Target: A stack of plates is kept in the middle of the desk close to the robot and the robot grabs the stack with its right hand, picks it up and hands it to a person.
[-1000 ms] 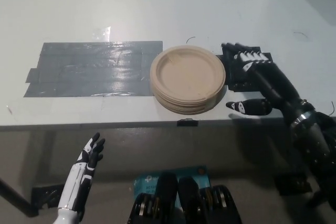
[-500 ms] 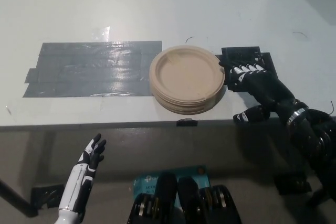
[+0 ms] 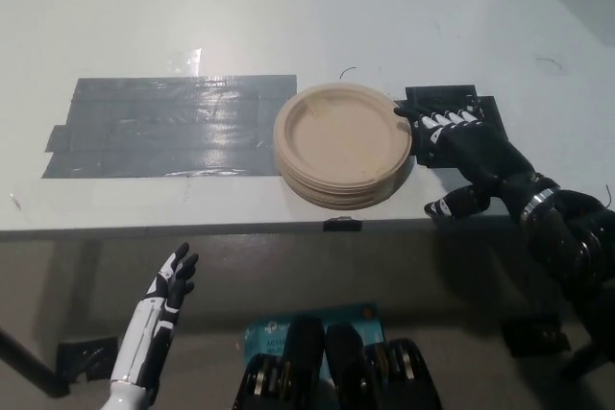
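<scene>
While the white left hand [image 3: 165, 292] rests open below, the unclenched right hand [image 3: 468, 156] seemingly touches the plate stack [image 3: 342, 144].

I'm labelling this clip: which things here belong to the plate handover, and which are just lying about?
Belong to the job:
stack of plates
right hand, open, beside the stack
desk

Just lying about:
grey tape patch
black tape patch
left hand, resting low, below the desk edge

The plates [image 3: 343, 145] are sitting on the desk [image 3: 240, 7] near its near edge. Tape [image 3: 168, 125] is lying just left of them. The right hand [image 3: 461, 156] is hovering just right, over a mat [image 3: 447, 98]. The left hand [image 3: 159, 314] is hanging below the desk edge, far left.
</scene>
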Controlling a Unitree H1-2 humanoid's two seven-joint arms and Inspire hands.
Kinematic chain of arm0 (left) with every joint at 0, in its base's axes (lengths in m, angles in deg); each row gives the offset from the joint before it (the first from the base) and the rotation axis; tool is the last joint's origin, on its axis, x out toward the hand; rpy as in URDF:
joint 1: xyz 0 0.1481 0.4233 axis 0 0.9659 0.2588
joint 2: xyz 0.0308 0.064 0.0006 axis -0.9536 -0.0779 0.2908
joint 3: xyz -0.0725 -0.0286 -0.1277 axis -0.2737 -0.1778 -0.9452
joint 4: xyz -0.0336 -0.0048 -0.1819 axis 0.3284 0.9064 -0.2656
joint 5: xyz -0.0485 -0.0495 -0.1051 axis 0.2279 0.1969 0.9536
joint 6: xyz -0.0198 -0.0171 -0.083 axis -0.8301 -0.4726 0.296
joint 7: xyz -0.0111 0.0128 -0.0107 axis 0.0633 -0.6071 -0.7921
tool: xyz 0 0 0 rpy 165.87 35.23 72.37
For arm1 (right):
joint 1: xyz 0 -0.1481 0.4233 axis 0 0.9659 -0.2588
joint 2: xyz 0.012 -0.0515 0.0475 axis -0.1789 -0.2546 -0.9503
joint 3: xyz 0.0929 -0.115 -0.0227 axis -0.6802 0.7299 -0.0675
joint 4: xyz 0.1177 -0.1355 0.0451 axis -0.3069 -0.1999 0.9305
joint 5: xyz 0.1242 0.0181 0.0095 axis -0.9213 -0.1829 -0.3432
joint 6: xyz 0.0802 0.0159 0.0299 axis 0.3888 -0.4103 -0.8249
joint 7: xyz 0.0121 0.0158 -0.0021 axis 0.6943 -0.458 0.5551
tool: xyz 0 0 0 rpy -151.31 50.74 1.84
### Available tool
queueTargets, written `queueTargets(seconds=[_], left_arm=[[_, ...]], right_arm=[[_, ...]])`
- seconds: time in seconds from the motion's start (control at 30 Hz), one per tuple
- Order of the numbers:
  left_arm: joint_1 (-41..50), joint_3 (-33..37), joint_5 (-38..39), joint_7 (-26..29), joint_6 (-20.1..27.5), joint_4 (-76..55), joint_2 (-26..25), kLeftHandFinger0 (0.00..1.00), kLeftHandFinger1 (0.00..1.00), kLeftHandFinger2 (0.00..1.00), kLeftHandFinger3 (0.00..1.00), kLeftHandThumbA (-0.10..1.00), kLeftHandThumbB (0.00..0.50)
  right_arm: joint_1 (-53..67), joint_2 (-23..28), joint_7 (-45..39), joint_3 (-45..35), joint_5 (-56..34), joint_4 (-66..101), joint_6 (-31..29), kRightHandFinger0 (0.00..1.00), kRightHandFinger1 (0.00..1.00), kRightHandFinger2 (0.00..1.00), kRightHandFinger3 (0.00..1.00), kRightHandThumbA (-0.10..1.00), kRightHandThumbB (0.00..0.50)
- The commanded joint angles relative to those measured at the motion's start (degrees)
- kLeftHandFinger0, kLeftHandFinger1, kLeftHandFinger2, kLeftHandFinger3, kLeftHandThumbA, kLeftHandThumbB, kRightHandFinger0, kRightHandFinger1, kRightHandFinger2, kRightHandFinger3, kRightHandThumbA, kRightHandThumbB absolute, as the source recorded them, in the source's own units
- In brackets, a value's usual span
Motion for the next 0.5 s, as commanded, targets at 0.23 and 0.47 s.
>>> queueTargets(seconds=[0.23,0.47], left_arm=[[0.45,0.59,0.06,-0.76,1.13,-2.22,-0.37,1.00,1.00,1.00,1.00,1.00,0.000],[0.67,0.77,0.04,-0.74,1.42,-1.98,-0.37,1.00,1.00,1.00,1.00,1.00,0.000]], right_arm=[[-4.45,-0.96,2.47,-0.34,1.41,-2.21,-1.59,1.00,1.00,1.00,1.00,1.00,0.430],[-6.18,-2.63,5.72,1.03,3.43,-8.08,-3.45,1.00,1.00,1.00,1.00,0.99,0.425]])
